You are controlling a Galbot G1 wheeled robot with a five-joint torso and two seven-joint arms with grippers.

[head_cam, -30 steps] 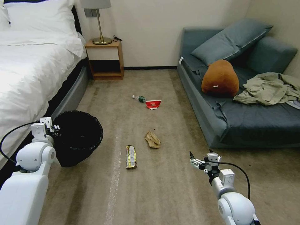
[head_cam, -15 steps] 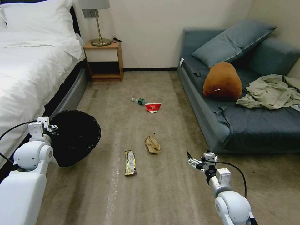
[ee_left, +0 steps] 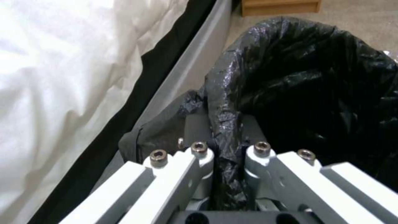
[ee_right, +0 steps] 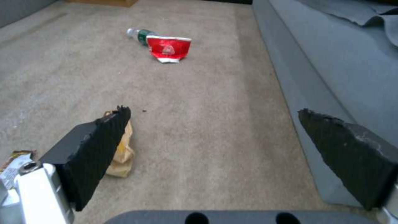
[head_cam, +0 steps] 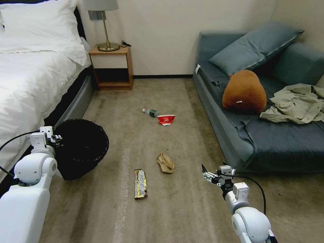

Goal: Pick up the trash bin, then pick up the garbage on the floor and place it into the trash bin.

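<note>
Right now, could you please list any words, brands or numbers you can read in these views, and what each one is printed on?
None can be read.
Red carton: a pale emblem, too blurred to read.
Bottle: green label, too small.
Snack wrapper: white patch, print illegible.
Crumpled paper: no print visible.
Brown cushion: small white tag, too small.

A white bed is lying left, a lamp is standing on a nightstand against the pale wall, and a blue sofa is sitting right across tan carpet.
</note>
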